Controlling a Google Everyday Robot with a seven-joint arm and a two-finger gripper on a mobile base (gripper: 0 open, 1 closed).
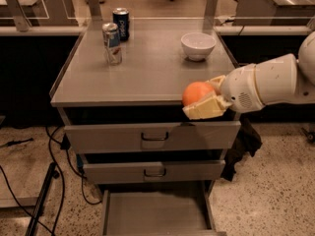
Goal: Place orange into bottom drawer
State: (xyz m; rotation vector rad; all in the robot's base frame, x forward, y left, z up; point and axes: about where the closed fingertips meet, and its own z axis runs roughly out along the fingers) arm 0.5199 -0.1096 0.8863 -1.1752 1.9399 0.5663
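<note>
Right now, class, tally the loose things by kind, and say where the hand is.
2 cans
1 bowl
1 orange, gripped in the hand at the cabinet's front right edge
Total: 4

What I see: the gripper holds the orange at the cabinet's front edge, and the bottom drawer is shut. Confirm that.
Not quite. The camera view shows the bottom drawer pulled open, not shut, with its grey floor visible. The rest stands: the gripper holds the orange at the front edge of the cabinet.
</note>
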